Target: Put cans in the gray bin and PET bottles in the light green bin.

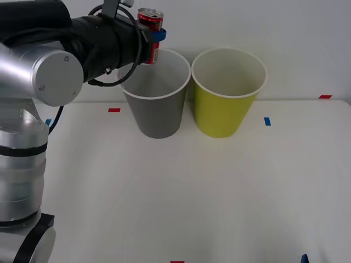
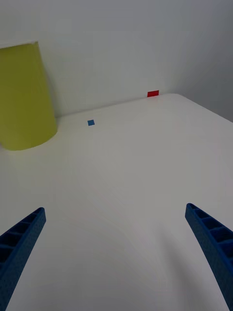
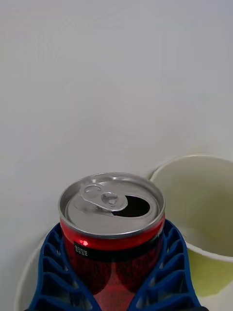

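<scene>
Left gripper (image 1: 156,36): blue ribbed fingers clamped round the small red drink can (image 1: 149,34), upright, up over the dark gray wastebasket (image 1: 158,104)'s white rim.
Neighbour: yellow-green wastebasket (image 1: 227,96) just beside it on the white desk (image 1: 181,192).
Right gripper (image 2: 116,257): fingers spread wide, nothing held, low over the desk.
</scene>
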Motion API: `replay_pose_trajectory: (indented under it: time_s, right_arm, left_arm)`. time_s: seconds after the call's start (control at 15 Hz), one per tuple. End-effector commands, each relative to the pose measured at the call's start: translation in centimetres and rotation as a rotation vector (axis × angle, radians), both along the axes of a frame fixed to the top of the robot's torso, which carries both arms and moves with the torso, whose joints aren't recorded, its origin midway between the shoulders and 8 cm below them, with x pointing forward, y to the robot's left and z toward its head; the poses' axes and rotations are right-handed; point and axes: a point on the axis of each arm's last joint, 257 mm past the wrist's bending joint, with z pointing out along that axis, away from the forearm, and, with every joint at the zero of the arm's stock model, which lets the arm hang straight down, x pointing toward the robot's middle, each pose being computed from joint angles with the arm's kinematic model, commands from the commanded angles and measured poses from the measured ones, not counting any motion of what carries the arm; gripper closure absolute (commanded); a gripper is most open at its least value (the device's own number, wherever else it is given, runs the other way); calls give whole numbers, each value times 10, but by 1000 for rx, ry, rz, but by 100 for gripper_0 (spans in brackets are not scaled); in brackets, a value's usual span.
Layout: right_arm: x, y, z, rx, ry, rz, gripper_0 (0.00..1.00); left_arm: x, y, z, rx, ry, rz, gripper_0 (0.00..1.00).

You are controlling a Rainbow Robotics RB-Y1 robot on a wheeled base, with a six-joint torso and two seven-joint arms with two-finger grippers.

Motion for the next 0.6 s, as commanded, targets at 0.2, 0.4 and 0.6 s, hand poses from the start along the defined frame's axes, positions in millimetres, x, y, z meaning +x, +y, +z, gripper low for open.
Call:
replay_pose_trajectory:
  time_s: [0.2,0.4,0.6]
  right_arm:
    - [0,0,0,0,0,0,0]
    - [0,0,0,0,0,0,0]
    - [0,0,0,0,0,0,0]
  left_arm:
    - [34,2,-15,-45,-26,39,100]
    - [49,6,-22,-64,-44,59,100]
    - [49,4,-22,-64,-46,59,100]
